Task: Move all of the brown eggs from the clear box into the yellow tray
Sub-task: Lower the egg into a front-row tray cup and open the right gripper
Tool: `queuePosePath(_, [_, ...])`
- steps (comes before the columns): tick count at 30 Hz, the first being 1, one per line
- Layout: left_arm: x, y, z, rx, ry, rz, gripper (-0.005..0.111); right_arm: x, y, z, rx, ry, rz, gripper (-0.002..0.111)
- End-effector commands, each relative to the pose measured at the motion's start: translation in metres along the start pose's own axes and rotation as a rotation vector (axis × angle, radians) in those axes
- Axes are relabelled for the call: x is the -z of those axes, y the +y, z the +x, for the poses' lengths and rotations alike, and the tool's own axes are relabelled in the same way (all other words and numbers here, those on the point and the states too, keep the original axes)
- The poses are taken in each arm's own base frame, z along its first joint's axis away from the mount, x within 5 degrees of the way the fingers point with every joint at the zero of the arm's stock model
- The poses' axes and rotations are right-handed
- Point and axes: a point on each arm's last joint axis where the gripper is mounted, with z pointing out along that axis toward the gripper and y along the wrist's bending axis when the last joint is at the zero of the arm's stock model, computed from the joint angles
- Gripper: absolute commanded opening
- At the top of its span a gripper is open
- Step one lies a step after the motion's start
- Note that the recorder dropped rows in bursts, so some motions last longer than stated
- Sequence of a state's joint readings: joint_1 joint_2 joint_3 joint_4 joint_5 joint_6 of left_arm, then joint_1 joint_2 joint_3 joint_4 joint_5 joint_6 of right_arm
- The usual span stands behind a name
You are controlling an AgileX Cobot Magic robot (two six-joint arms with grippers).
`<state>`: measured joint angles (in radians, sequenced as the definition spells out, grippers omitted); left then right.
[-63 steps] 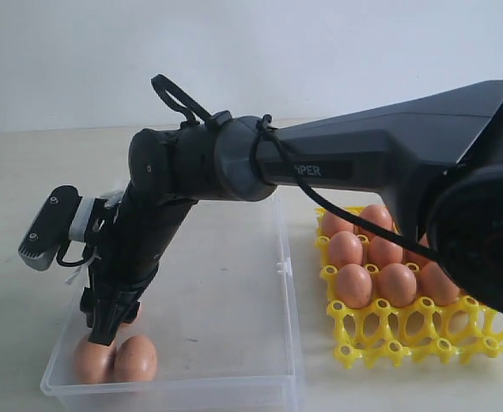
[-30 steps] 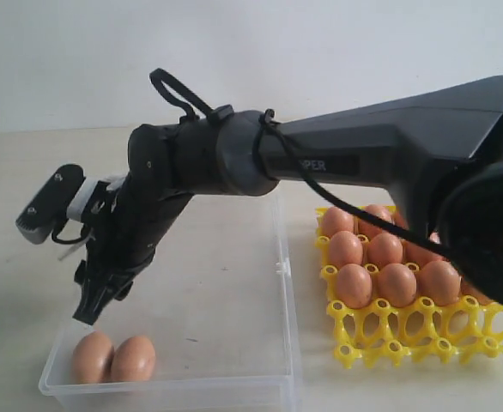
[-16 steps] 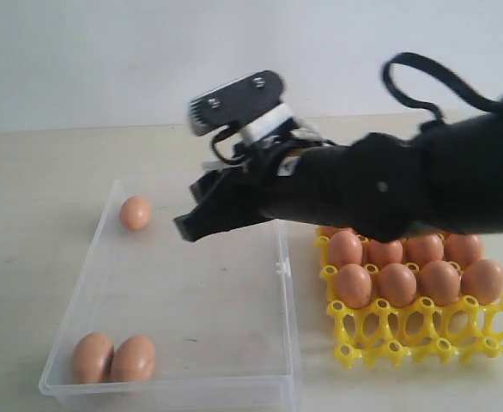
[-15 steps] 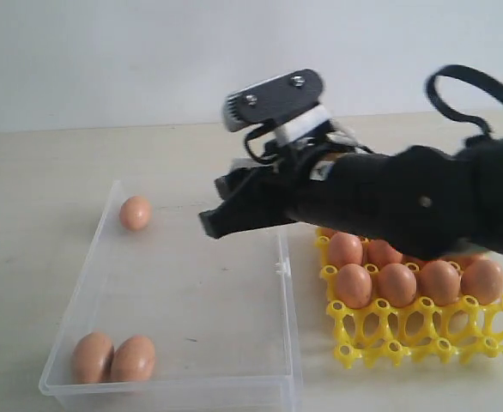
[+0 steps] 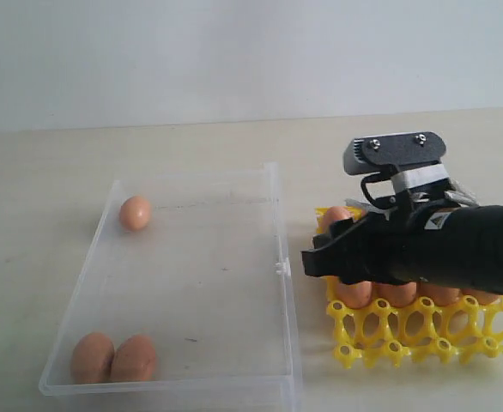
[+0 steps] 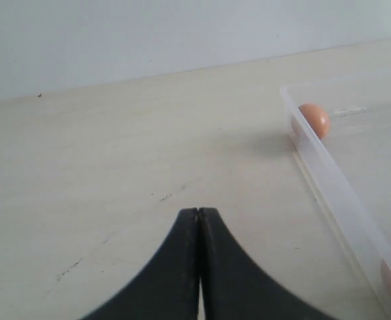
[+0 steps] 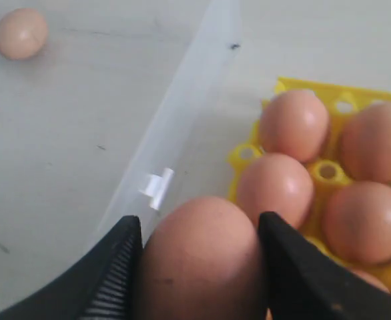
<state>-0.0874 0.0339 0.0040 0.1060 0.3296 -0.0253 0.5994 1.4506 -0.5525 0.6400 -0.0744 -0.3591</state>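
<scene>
Inside the clear box [image 5: 200,283] three brown eggs [image 5: 135,212] are left: one alone by the far left corner, and two lying side by side and touching at the near left corner. A fourth, the held egg [image 7: 199,267], is gripped between the two black fingers of the right end effector [image 5: 316,260], which hangs over the left edge of the yellow tray [image 7: 295,85], just past the box's right wall and its clasp tab [image 7: 157,189]. The tray sits just beside the box on the pale surface [image 6: 115,167], and its full load cannot be counted because the right arm covers most of it. The exterior view gives one egg clear at the far left corner and the undersides of about four along the front row, with the nearest cells empty. The right wrist view shows four whole eggs seated in cells and the edge of a fifth. One left end effector [image 6: 199,212] is seen in its own wrist view, its fingers pressed together with nothing between them, well above bare surface beside the box's left wall. Two seconds ago the right arm reached down at the near left corner of the box. Half a second ago it was crossing above the box's far right part. It has now swung on to the tray side, and the whole floor of the box is in view. The three eggs in the box lie where they lay half a second ago.
</scene>
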Motion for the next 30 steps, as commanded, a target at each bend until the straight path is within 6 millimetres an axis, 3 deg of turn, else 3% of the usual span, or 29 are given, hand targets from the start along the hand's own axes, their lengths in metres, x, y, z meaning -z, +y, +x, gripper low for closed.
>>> queuePosePath(1, [0.0,0.0,-0.003,0.005,-0.017,0.004,0.0,0.002,-0.017,0.013,-0.039,0.011,0.056,0.0])
queuePosePath(9, [0.0,0.0,-0.003,0.005,-0.017,0.004,0.0,0.002,-0.019,0.031,-0.05,0.079,0.06,0.0])
queuePosePath(18, [0.0,0.0,-0.003,0.005,-0.017,0.004,0.0,0.003,0.004,0.034,0.03,0.046,0.009,0.0])
queuePosePath(24, [0.0,0.0,-0.003,0.005,-0.017,0.004,0.0,0.008,-0.007,0.049,0.041,-0.087,0.129,0.0])
queuePosePath(30, [0.0,0.0,-0.003,0.005,-0.017,0.004,0.0,0.011,-0.013,0.059,0.06,-0.091,0.159,0.0])
